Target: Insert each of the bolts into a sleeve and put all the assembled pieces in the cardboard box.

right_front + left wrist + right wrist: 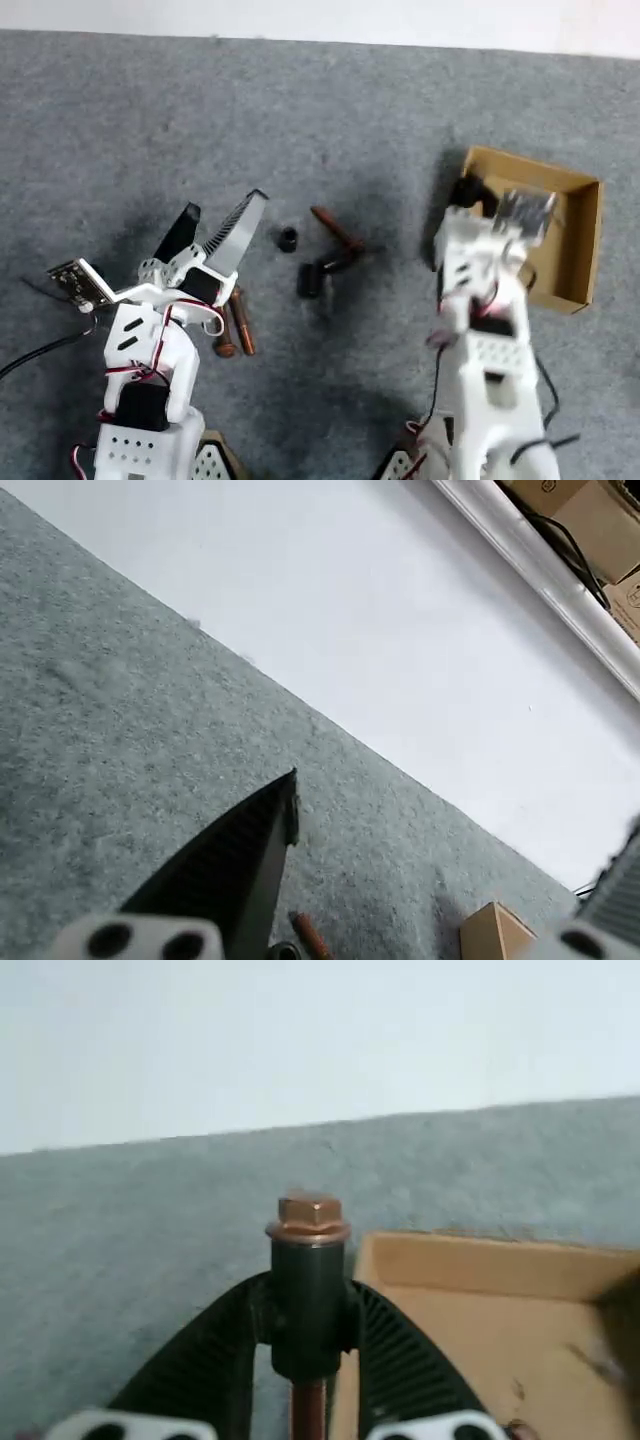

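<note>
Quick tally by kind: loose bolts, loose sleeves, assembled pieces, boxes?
loose bolts: 3
loose sleeves: 3
assembled piece, held in the right gripper: 1
cardboard box: 1
Total: 8

The left tool (pixel 224 205) hangs over the counter (pixel 120 130) with its fingers spread. A loose sleeve (pixel 288 239) lies just to its right. Farther right lies a bolt (pixel 335 228), with two more sleeves (pixel 310 278) beside it on the side nearer the arms. Behind the left tool, against its arm, two bolts (pixel 240 320) lie side by side. Well to the right, the right tool (pixel 310 1302) stands over the cardboard box (pixel 585 240) at the edge nearest the left tool. An assembled piece (pixel 308 1260) is clamped upright between its fingers.
</note>
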